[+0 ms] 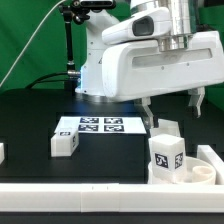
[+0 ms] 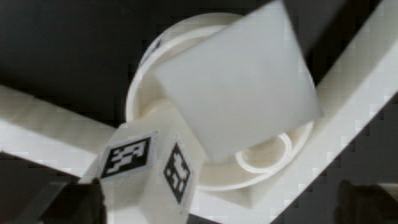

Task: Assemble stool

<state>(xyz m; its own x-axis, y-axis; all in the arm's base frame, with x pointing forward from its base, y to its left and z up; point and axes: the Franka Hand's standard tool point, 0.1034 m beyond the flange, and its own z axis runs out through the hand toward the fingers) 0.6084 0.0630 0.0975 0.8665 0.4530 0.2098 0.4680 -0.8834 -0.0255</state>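
The claw (image 1: 173, 106) hangs wide open and empty, its two fingers well apart with nothing between them. Directly below it a leg block (image 1: 165, 155) stands upright at the round seat (image 1: 198, 173). The wrist view shows the block crossing the seat's ring, but I cannot tell whether it sits in a socket or only leans there.

Both look like hard white plastic, so probably light, stiff and rather slick. The block's flat opposite sides are the natural hold, taken high and clear of the ring. The seat looks too broad to span and would likely have to be pinched at its wall.

The black table (image 1: 30, 120) is matte and level. The border rail (image 1: 100, 196) passes on the near side of the claw and turns up close beside the seat, so fingers have little room there. Toward the exterior view's left of the claw lie the marker board (image 1: 100, 125) and, close by its near left corner, a loose leg block (image 1: 65, 143), with open table around them
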